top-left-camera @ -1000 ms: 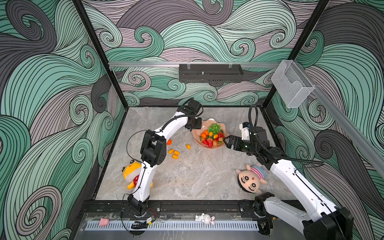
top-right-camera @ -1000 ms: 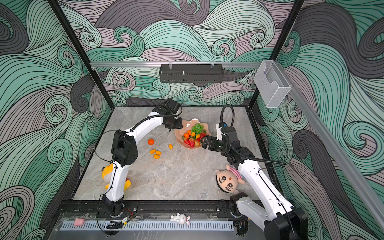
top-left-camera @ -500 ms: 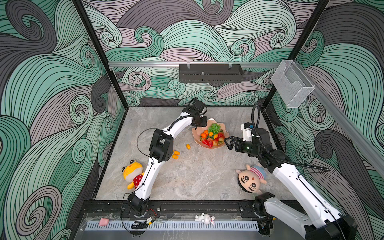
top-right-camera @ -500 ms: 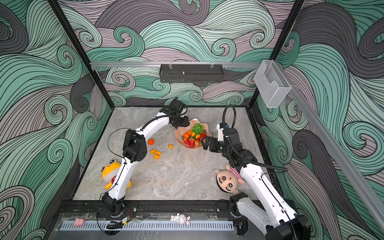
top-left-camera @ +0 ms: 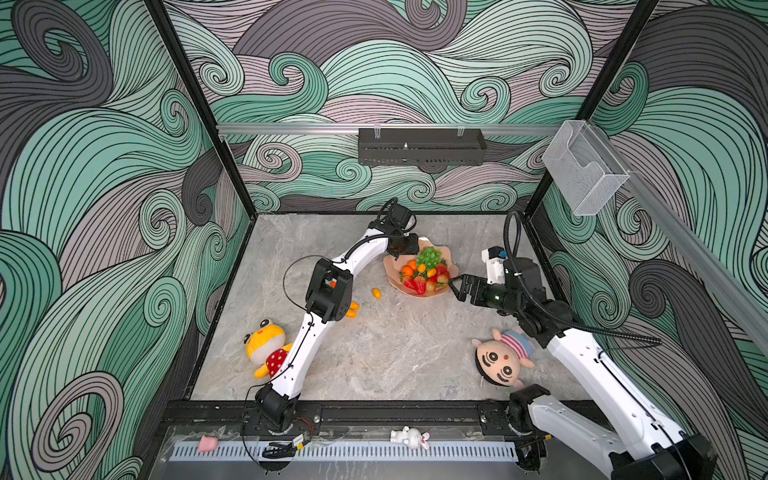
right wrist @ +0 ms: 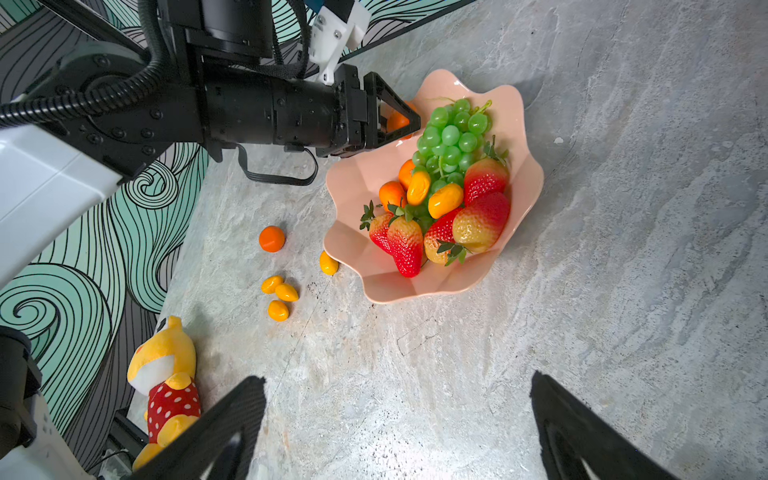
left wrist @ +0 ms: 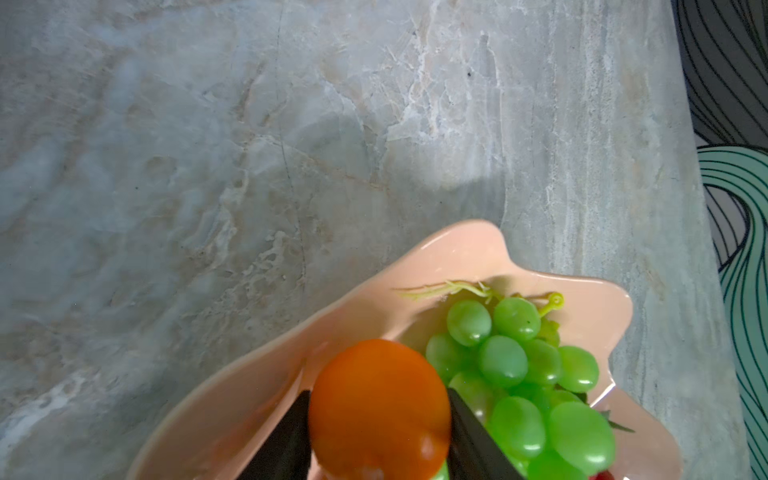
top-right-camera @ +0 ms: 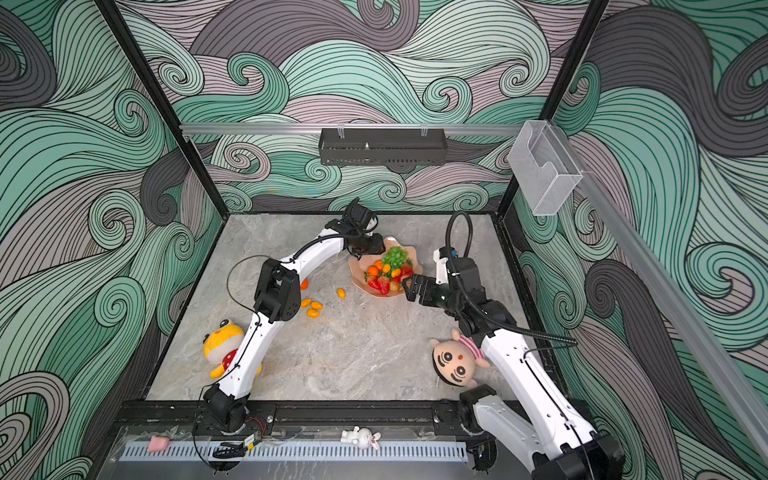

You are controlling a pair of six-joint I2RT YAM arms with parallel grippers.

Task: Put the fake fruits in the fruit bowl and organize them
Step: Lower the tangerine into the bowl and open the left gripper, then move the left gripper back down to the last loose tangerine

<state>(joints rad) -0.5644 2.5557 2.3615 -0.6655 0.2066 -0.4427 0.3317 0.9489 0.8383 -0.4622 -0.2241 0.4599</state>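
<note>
A: Nearest us in both top views, what lies on the bench [top-left-camera: 395, 353]?

B: We log the yellow plush toy [top-left-camera: 266, 345] at lower left and the striped doll [top-left-camera: 500, 363] at lower right. They are well apart.

A: Farther in?

B: Three loose kumquats [top-right-camera: 312, 308] cluster beside the left arm's elbow. A loose tangerine [top-right-camera: 304, 284] is just behind them. A single kumquat [top-right-camera: 341, 293] lies between the cluster and the fruit bowl [top-left-camera: 391, 268].

A: Right claw [top-left-camera: 453, 289]?

B: Just beside the bowl's right rim; we cannot tell whether it touches. Its fingers are wide apart with nothing between them.

A: The bowl itself?

B: It rests on the bench just right of frame centre. We see strawberries [right wrist: 405, 245] on the near side, bowl kumquats [right wrist: 444, 200] in the middle and the grape bunch [right wrist: 451, 135] on the far side.

A: Left claw [left wrist: 378, 392]?

B: Farthest back, over the bowl's far-left rim. It is clamped on the held tangerine [left wrist: 380, 415], one finger on each side, next to the grapes.
</note>
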